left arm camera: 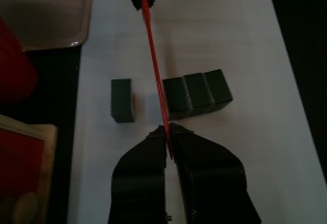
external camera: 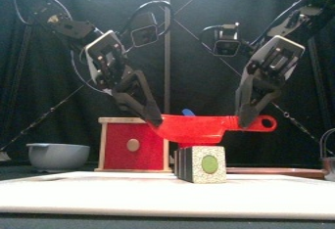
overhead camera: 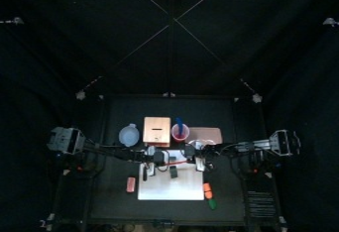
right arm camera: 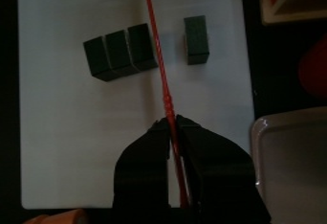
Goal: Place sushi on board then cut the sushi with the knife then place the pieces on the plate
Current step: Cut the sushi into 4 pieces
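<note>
**Over the board, both claws share one red knife**

At the 6 o'clock side of the black tabletop (overhead camera: pixel 99 167) lies the flat white cutting board (overhead camera: pixel 172 191). On it rests the toy sushi roll of dark green blocks (external camera: pixel 201 162), with its round green-centred end facing the front.

The wrist views show the roll in two parts. A single block (left arm camera: pixel 121 100) sits apart at 12 o'clock, and three blocks (left arm camera: pixel 198 92) stay pressed together at 6 o'clock. A strip of bare board shows between them.

The slim red plastic toy knife (external camera: pixel 210 125) hangs level above that gap, running from 9 o'clock to 3 o'clock. In the front view it is just above the roll and not touching it.

The left claw (external camera: pixel 152 114) is clamped shut on the knife's 9 o'clock end. The right claw (external camera: pixel 245 115) is clamped shut on its 3 o'clock end, near the handle.

Taken from the board's middle, these stand beyond it:
- The pale wooden box with a red drawer front (external camera: pixel 131 145) is at about 11 o'clock.
- The blue-grey bowl with small handles (external camera: pixel 59 155) is at 10 o'clock.
- The red cup (overhead camera: pixel 180 130) is at 12 o'clock.
- The flat pink tray (overhead camera: pixel 208 134) is at 1 o'clock, with no sushi pieces on it.
</note>
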